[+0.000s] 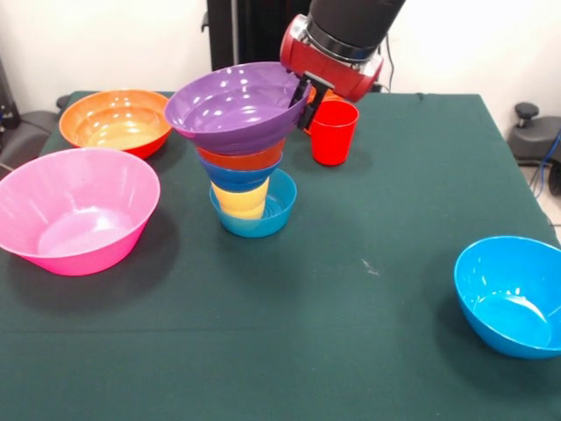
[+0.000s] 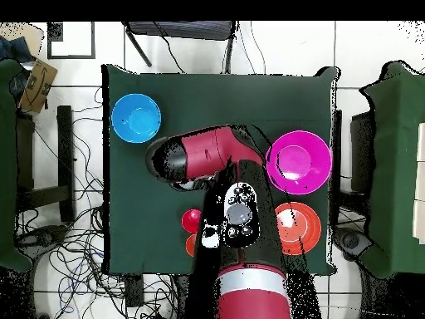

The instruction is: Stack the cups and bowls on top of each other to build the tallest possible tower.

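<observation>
The purple bowl (image 1: 235, 105) sits tilted on top of the tower (image 1: 249, 175), its rim higher on my side, and that tilt is my main worry. It is far wider than the small orange bowl and the blue bowl under it, and they rest on a yellow cup (image 1: 240, 198) standing in a small blue bowl (image 1: 256, 210) on the bench (image 1: 289, 333). If I let go while it leans, I judge it could slide off and drag the stack over. A sideways nudge from me could topple the narrow lower part too.

My end effector (image 1: 306, 95) is pinched onto the purple bowl's rim at the edge nearest me, fingers nearly closed with only the thin wall between them.

Just beside my end effector, on the side away from the tower, stands the red cup (image 1: 334, 132); I could clip it when I draw back. The large orange bowl (image 1: 116, 121) and pink bowl (image 1: 77, 209) lie to one side of the tower, the bright blue bowl (image 1: 513, 294) well apart.
</observation>
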Available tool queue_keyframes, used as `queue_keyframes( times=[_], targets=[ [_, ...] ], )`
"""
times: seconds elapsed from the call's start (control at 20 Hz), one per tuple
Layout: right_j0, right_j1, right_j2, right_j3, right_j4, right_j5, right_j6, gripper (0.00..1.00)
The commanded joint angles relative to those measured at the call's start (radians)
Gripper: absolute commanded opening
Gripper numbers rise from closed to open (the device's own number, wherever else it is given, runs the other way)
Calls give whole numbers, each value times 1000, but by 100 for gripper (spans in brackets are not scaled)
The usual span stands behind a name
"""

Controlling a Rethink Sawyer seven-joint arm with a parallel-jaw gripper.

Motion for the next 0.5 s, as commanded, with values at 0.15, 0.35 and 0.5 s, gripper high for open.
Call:
queue_keyframes(
  times=[0.15, 0.35, 0.5],
  targets=[
    [8, 41, 31, 100, -3, -94, 29, 0],
    [3, 40, 30, 108, -3, -105, 27, 0],
    [4, 40, 28, 105, -6, -105, 26, 0]
  ],
)
